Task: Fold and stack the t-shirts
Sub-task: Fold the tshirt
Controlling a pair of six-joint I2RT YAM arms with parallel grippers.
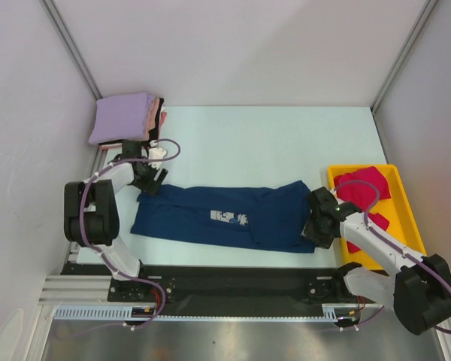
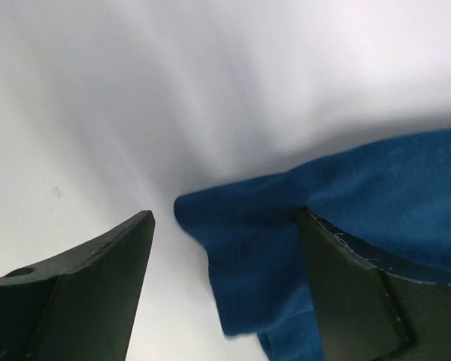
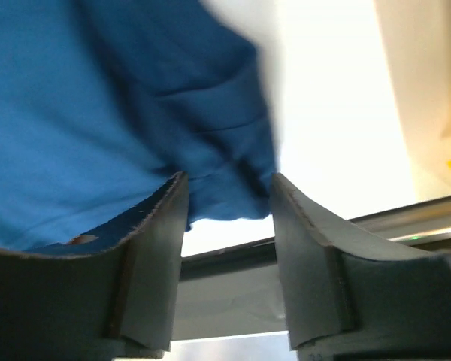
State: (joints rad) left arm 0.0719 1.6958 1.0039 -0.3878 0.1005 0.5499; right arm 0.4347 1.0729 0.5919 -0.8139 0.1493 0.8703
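Because the navy t-shirt (image 1: 218,216) lies stretched lengthwise on the tabletop (image 1: 270,143), seemingly for folding, the left pincer (image 2: 225,218) and right pincer (image 3: 228,180) flank its opposite ends, both spread apart, its edges between their fingers but unclamped.

Matt navy cloth t-shirt (image 1: 180,218), glossy yellow plastic tray (image 1: 398,203), smooth table (image 1: 286,143)
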